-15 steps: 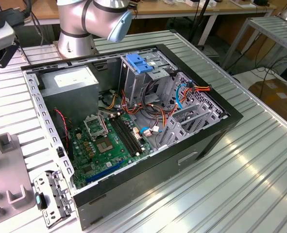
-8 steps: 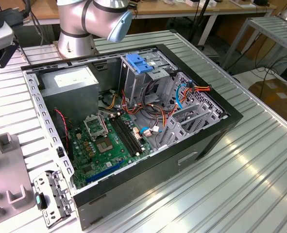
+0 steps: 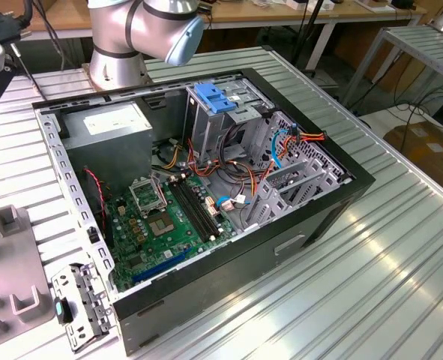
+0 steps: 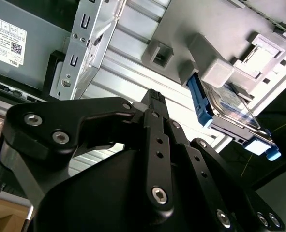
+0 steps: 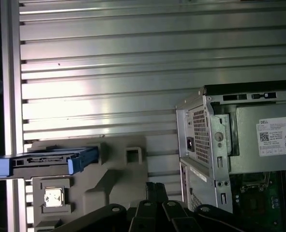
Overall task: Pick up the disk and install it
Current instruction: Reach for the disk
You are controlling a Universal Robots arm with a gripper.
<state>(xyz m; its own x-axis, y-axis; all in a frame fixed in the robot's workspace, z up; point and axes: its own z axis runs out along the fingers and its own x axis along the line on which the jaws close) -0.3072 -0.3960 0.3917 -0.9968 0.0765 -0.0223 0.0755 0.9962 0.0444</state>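
The black gripper (image 4: pixel 154 96) is in the foreground, above the ribbed metal table (image 4: pixel 128 63). It is apart from the disk (image 4: pixel 230 110) and does not touch it. The disk stands on its edge in a grey holder (image 4: pixel 215 67) on the table, and a blue rail (image 4: pixel 199 99) runs along its side. Well apart from the disk is the case frame (image 4: pixel 84 43), and behind it a grey box (image 4: pixel 36 24) with a white sticker (image 4: pixel 5 36).

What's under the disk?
A grey holder, lying on the slatted table; the disk stands on edge in it. The disk's lower edge is hidden inside the holder.
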